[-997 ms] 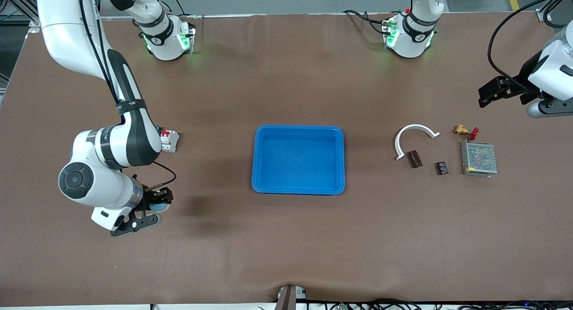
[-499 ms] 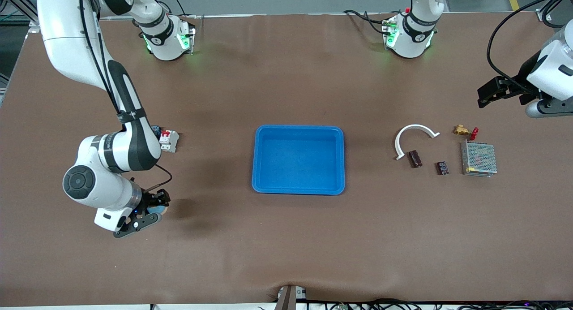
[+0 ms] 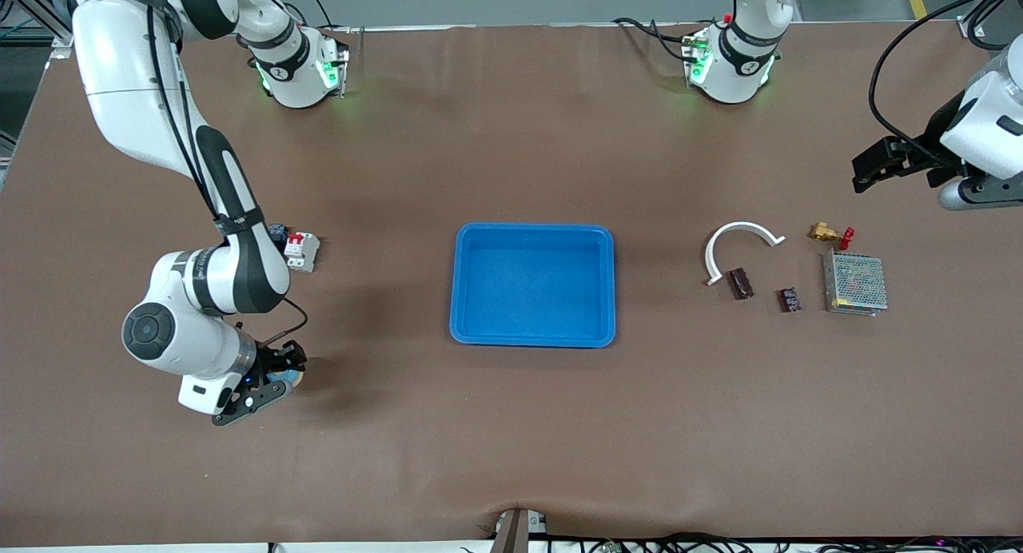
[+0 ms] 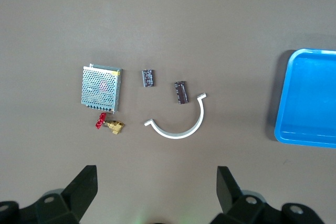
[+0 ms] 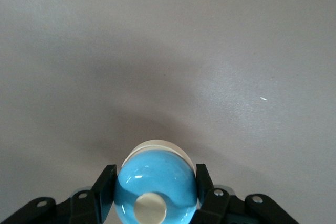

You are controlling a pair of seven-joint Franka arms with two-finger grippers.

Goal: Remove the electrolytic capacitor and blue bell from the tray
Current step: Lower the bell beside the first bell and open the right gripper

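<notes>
My right gripper (image 3: 280,371) is shut on a glossy blue bell (image 3: 288,375) with a white base and a round button on top. It holds the bell close over the table at the right arm's end; in the right wrist view the bell (image 5: 156,182) fills the space between the fingers (image 5: 105,187). A dark cylindrical capacitor (image 3: 741,284) lies on the table beside a white curved strip (image 3: 739,233), and also shows in the left wrist view (image 4: 181,92). My left gripper (image 3: 863,172) is open and empty, high over the left arm's end, and waits there.
An empty blue tray (image 3: 533,337) sits mid-table. A red-and-white breaker (image 3: 302,252) lies by the right arm's forearm. Near the capacitor are a small dark chip (image 3: 790,299), a perforated metal box (image 3: 855,283) and a brass fitting with a red handle (image 3: 829,233).
My right arm has come down closer to the table with the bell, and its shadow has drawn in toward the gripper. The left arm has barely moved.
</notes>
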